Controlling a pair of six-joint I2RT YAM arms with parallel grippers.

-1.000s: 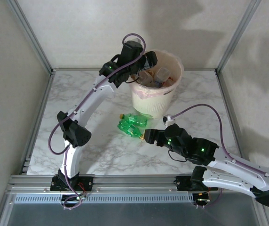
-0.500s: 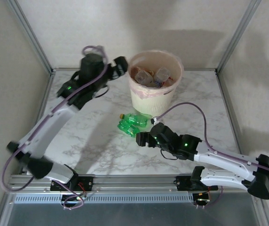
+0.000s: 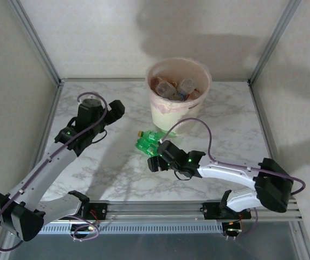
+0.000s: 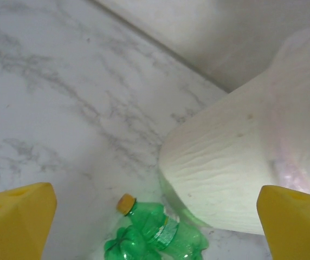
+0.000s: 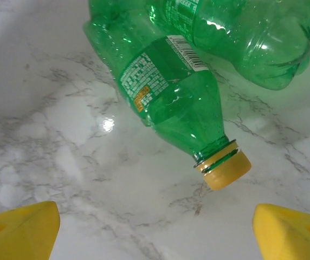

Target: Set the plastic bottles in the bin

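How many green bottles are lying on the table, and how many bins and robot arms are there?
Green bottles on the table: 2
Bins: 1
Robot arms: 2
Total: 5

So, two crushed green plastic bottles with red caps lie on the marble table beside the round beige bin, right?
No, the caps are yellow, as the right wrist view shows. The green bottles do lie on the table beside the bin.

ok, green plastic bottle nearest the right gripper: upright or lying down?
Lying on its side: the green plastic bottle shows its full length flat on the marble table, yellow cap on.
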